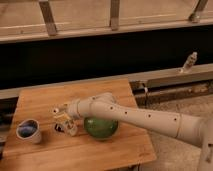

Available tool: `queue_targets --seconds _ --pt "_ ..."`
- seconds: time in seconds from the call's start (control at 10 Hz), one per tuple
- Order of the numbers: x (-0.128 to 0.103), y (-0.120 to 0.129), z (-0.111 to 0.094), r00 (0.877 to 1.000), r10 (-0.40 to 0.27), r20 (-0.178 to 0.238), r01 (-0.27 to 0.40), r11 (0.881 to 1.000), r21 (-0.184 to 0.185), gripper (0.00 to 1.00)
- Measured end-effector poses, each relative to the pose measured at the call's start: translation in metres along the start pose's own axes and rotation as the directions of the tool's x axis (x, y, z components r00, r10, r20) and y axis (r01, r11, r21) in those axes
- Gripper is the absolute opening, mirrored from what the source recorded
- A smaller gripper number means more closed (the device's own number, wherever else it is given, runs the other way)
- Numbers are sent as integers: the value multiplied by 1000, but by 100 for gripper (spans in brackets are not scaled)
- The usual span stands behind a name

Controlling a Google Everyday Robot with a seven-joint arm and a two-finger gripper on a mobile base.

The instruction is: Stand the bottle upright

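The bottle (66, 123) is a small cream-white one with a white cap (56, 111) and dark label marks. It sits tilted on the wooden table (75, 97), just left of the green bowl (100, 128). My gripper (63, 121) is right at the bottle, at the end of the white arm (145, 119) that reaches in from the right over the bowl's rim. The gripper and the bottle overlap in view, so the hold does not show.
A small grey cup with a blue inside (28, 131) stands near the table's left front corner. A clear slim bottle (189, 62) stands on the ledge at the back right. A dark wall runs behind the table.
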Motion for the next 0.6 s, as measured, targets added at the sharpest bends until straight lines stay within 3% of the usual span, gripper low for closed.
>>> queue_targets --seconds 0.2,0.3,0.6 --pt "0 -1 -1 1000 3 0 -3 1000 2 0" --pt "0 0 0 1000 1 0 -1 1000 -1 5" --pt "0 0 0 1000 1 -1 -1 1000 -1 32"
